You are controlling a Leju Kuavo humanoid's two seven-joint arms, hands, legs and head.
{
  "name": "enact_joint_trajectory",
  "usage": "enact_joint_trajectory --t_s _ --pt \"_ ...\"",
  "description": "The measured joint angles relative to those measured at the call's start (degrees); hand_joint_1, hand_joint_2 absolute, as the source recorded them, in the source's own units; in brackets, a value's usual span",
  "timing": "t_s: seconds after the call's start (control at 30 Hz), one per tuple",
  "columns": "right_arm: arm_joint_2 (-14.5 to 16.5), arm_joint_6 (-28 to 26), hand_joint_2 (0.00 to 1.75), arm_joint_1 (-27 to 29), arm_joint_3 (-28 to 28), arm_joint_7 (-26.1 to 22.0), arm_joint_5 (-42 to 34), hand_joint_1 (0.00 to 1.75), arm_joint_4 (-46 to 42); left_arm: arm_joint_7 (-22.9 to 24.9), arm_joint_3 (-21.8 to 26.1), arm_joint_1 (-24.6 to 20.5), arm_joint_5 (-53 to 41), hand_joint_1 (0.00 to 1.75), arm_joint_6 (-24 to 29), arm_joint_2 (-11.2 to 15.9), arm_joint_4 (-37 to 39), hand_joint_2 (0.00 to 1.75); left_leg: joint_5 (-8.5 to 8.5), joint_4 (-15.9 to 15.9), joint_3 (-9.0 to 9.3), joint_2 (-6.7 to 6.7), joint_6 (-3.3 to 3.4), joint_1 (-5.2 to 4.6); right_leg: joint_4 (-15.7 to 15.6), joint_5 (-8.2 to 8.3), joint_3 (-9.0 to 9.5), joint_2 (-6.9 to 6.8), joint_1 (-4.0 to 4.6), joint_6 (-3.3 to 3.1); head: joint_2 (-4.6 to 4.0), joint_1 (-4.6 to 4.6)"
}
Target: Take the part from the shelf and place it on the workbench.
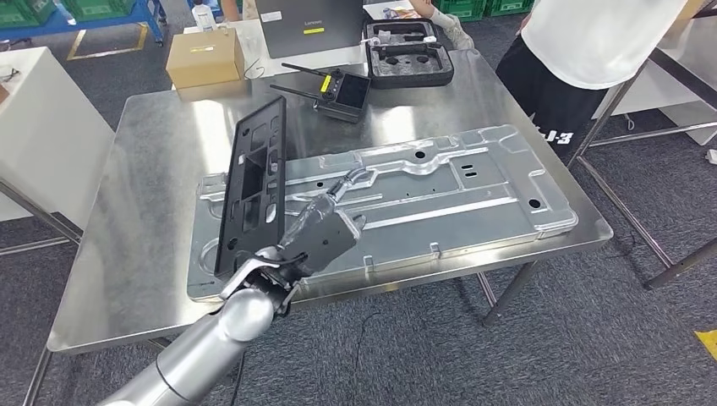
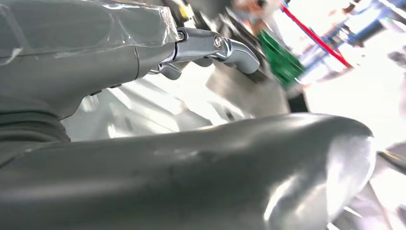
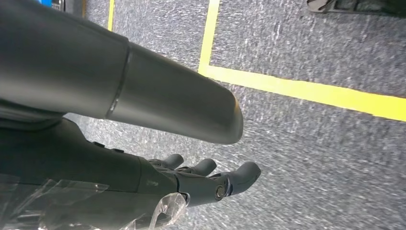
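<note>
My left hand (image 1: 325,230) is beside the black slotted plastic panel (image 1: 251,182) on the embossed steel plate (image 1: 473,182); I cannot tell how firmly it props the panel, if at all. Moving carelessly could knock it.

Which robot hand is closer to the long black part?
Left. The left robot hand is right beside the black part, over the workbench. The right robot hand hangs above the floor.

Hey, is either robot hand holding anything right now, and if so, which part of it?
I can't tell whether the left hand is holding anything; it is beside the black part, over the metal panel. The right hand holds nothing.
</note>
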Motion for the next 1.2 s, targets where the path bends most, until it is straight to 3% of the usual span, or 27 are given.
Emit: enact_joint_trajectory --t_s 0.03,0.13,0.17,0.2,0.3,0.33,0.37,0.43,0.47,0.5,0.53,0.57,0.63,0.7,0.73,0.8,0.83,0.87,0.93,0.97,1.0,1.03,1.07,1.13,1.2 --pt "-0.02 -0.21 0.0 0.19 0.0 0.04 -0.3 0.0 0.0 -0.95 -0.22 1.33 1.61 0.0 -0.09 0.15 -1.4 0.0 0.13 -0.71 1.24 0.0 0.41 -0.23 0.0 0.37 -0.45 0.01 0.2 -0.09 0.0 0.0" --pt "-0.04 -0.39 0.0 0.43 -0.04 0.63 -1.5 0.0 0.0 -3.26 -0.81 4.34 4.73 0.0 0.04 0.92 -5.61 0.0 3.25 -13.05 9.6 0.0 2.44 -1.29 -0.05 1.7 -1.64 0.03 0.66 -0.07 0.01 0.03" --pt "-0.05 -0.39 0.0 0.48 -0.1 0.9 -2.11 0.0 0.0 -3.86 -0.95 5.26 5.42 0.0 0.16 1.3 -7.0 0.0 4.12 -16.41 11.51 -0.01 2.94 -1.63 -0.12 2.13 -1.82 -0.01 0.63 0.11 0.01 -0.02" --pt "-0.1 -0.38 0.0 0.55 -0.2 1.21 -2.76 0.0 0.0 -4.33 -1.02 6.33 6.07 0.0 0.25 1.73 -8.29 0.0 4.56 -17.87 12.19 -0.01 3.19 -1.9 -0.2 2.5 -1.85 -0.05 0.51 0.36 0.01 -0.06" --pt "-0.44 -0.35 0.0 0.82 -0.62 2.41 -4.05 0.0 0.01 -5.03 -1.11 10.86 7.5 0.0 0.5 3.84 -11.31 0.0 6.22 -18.61 11.77 0.1 3.51 -2.13 -0.7 3.26 -1.89 -0.05 0.15 1.26 0.0 -0.25" --pt "-0.57 -0.33 0.0 0.89 -0.74 2.78 -4.17 0.0 0.02 -5.15 -1.11 12.64 7.73 0.0 0.6 4.63 -11.9 0.0 7.05 -18.92 11.44 0.19 3.74 -1.97 -0.07 2.02 -2.24 -0.05 0.13 1.49 0.0 -0.27" --pt "-0.69 -0.29 0.0 0.96 -0.86 3.1 -4.25 0.0 0.02 -5.32 -1.09 14.41 7.92 0.0 0.72 5.27 -12.28 0.0 7.97 -19.22 10.91 0.27 3.95 -1.73 1.63 -0.36 -2.86 -0.06 0.11 1.7 0.0 -0.24" --pt "-0.84 -0.24 0.0 0.97 -1.04 3.62 -4.3 0.0 0.02 -5.95 -0.91 17.79 8.62 0.0 0.9 6.4 -12.56 0.0 9.43 -19.31 9.41 0.32 4.15 -1.5 8.46 -7.06 -4.44 -0.13 -0.03 2.09 0.0 -0.05" --pt "-0.93 -0.27 0.0 0.97 -1.11 3.8 -4.36 0.0 0.02 -6.41 -0.74 19.42 9.42 0.0 1.08 6.95 -12.59 0.0 10.07 -19.27 8.57 0.34 4.11 -1.47 12.23 -9.25 -4.95 -0.13 -0.1 2.3 0.0 0.05" --pt "-1.05 -0.33 0.0 0.95 -1.18 3.91 -4.49 0.0 0.02 -7.08 -0.46 21.07 10.72 0.0 1.3 7.54 -12.5 0.0 10.69 -19.23 7.73 0.4 3.99 -1.46 15.06 -10.02 -4.92 -0.14 -0.15 2.49 0.0 0.1" --pt "-1.2 -0.42 0.0 0.93 -1.27 3.86 -4.63 0.0 0.02 -8.12 -0.13 22.72 12.76 0.0 1.51 8.15 -12.22 0.0 11.28 -19.16 6.89 0.48 3.85 -1.43 16.13 -9.31 -4.03 -0.15 -0.2 2.66 0.0 0.12" --pt "-1.31 -0.52 0.0 0.92 -1.38 3.68 -4.74 0.0 0.02 -9.55 0.19 24.31 15.29 0.0 1.68 8.74 -11.69 0.0 11.83 -19.07 6.09 0.54 3.63 -1.35 15.09 -7.75 -2.12 -0.16 -0.28 2.81 0.0 0.11" --pt "-1.47 -0.72 0.0 0.83 -1.56 3.09 -4.91 0.0 0.02 -13.18 0.63 27.11 21.0 0.0 1.88 10.04 -9.89 0.0 12.75 -18.62 4.7 0.57 3.02 -1.28 7.65 -5.7 4.24 -0.14 -0.44 3.11 0.01 0.15" --pt "-1.51 -0.92 0.0 0.7 -1.63 2.43 -5.23 0.0 0.02 -15.63 0.74 29.24 25.17 0.0 2.57 11.43 -7.3 0.0 13.54 -18.08 3.93 0.57 2.34 -1.38 0.04 -6.62 9.37 0.04 -0.36 2.59 0.01 0.17" --pt "-1.51 -1.0 0.0 0.63 -1.67 2.12 -5.49 0.0 0.02 -15.85 0.71 30.12 26.32 0.0 3.29 12.12 -5.72 0.0 14.0 -17.99 3.78 0.6 2.03 -1.44 -1.86 -7.23 10.42 0.13 -0.18 2.1 0.01 0.15" --pt "-1.46 -1.11 0.0 0.59 -1.79 1.83 -5.93 0.0 0.03 -13.99 0.31 31.51 26.29 0.0 5.77 13.28 -2.32 0.0 14.61 -17.96 3.69 0.6 1.47 -1.24 -2.07 -6.8 10.05 0.02 -0.04 0.92 -0.01 0.07" --pt "-1.41 -1.12 0.0 0.53 -1.85 1.82 -6.04 0.0 0.04 -12.25 -0.08 32.1 25.59 0.0 7.37 13.77 -0.56 0.0 13.76 -17.32 3.38 0.54 1.11 -1.1 -2.02 -6.3 9.62 -0.09 0.0 0.4 -0.01 0.01" --pt "-1.37 -1.1 0.0 0.42 -1.89 1.96 -6.03 0.0 0.05 -10.32 -0.61 32.53 24.61 0.0 8.99 14.19 1.28 0.0 11.8 -15.68 2.75 0.47 0.73 -0.96 -2.05 -5.71 9.05 -0.26 -0.05 -0.08 -0.01 -0.04" --pt "-1.34 -1.03 0.0 0.22 -1.91 2.43 -5.82 0.0 0.07 -7.06 -1.99 32.94 22.81 0.0 11.51 14.77 5.74 0.0 5.56 -8.95 0.78 0.38 0.01 -0.72 -2.03 -4.33 7.39 -0.45 0.0 -0.64 -0.01 -0.16" --pt "-1.34 -0.99 0.0 0.18 -1.92 2.61 -5.7 0.0 0.07 -6.28 -2.73 33.04 22.23 0.0 12.18 14.96 8.23 0.0 3.18 -5.01 -0.03 0.38 -0.17 -0.63 -2.0 -3.63 6.45 -0.52 0.07 -0.78 -0.01 -0.2" --pt "-1.35 -0.95 0.0 0.23 -1.92 2.73 -5.61 0.0 0.07 -5.82 -3.45 33.17 21.94 0.0 12.53 15.07 10.86 0.0 2.2 -1.91 -0.27 0.38 -0.21 -0.55 -1.98 -2.92 5.46 -0.53 0.18 -0.86 -0.01 -0.22" --pt "-1.36 -0.9 0.0 0.28 -1.92 2.81 -5.55 0.0 0.07 -5.4 -4.12 33.28 21.8 0.0 12.66 15.15 13.29 0.0 2.71 -0.51 0.28 0.37 -0.09 -0.54 -1.95 -2.21 4.48 -0.51 0.32 -0.92 0.0 -0.24" --pt "-1.36 -0.84 0.0 0.31 -1.92 2.88 -5.53 0.0 0.07 -4.85 -4.69 33.32 21.89 0.0 12.63 15.2 15.4 0.0 4.19 -1.12 1.74 0.37 0.21 -0.6 -1.94 -1.52 3.55 -0.48 0.48 -0.95 0.0 -0.25" --pt "-1.26 -0.75 0.0 0.28 -1.92 3.18 -5.44 0.0 0.07 -3.15 -5.44 33.19 23.46 0.0 11.78 15.22 19.39 0.0 6.49 -8.12 7.59 0.36 1.39 -0.97 -1.93 -0.16 1.97 -0.36 0.81 -0.9 0.01 -0.24" --pt "-1.07 -0.68 0.0 0.23 -1.92 3.69 -5.05 0.0 0.07 -0.46 -5.62 32.84 27.66 0.0 8.92 14.95 24.46 0.0 5.81 -17.54 13.96 0.34 2.41 -1.48 -2.02 1.03 1.21 -0.33 0.97 -0.58 0.01 -0.2"
